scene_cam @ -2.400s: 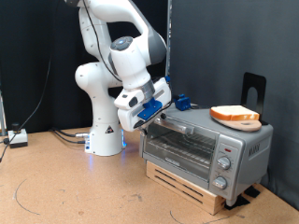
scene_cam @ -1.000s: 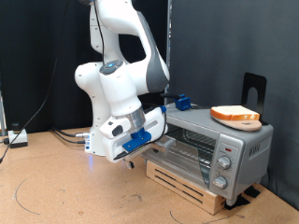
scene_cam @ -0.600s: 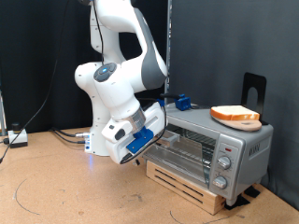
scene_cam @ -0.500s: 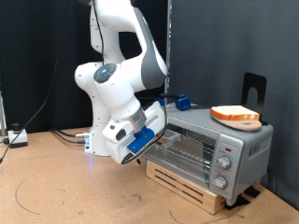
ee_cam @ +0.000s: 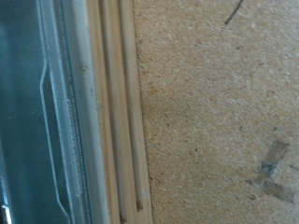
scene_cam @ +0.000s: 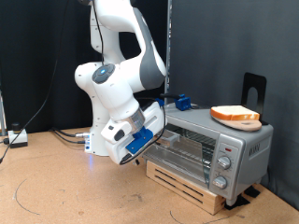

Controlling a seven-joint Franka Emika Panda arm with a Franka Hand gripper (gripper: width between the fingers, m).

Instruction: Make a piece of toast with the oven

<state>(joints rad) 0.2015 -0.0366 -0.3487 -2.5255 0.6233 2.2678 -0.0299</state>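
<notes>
One slice, the piece of toast (scene_cam: pixel 235 115), lay on a round wooden plate (scene_cam: pixel 234 121) on top of the oven (scene_cam: pixel 207 147), towards its right end. The oven stood on a slatted wooden base (scene_cam: pixel 187 186) on the brown surface (scene_cam: pixel 65 191). The hand (scene_cam: pixel 151 146) hung low at the oven's left front corner, seemingly at the glass door (ee_cam: pixel 28 112); whether its fingers were wide or narrow I could not tell.
</notes>
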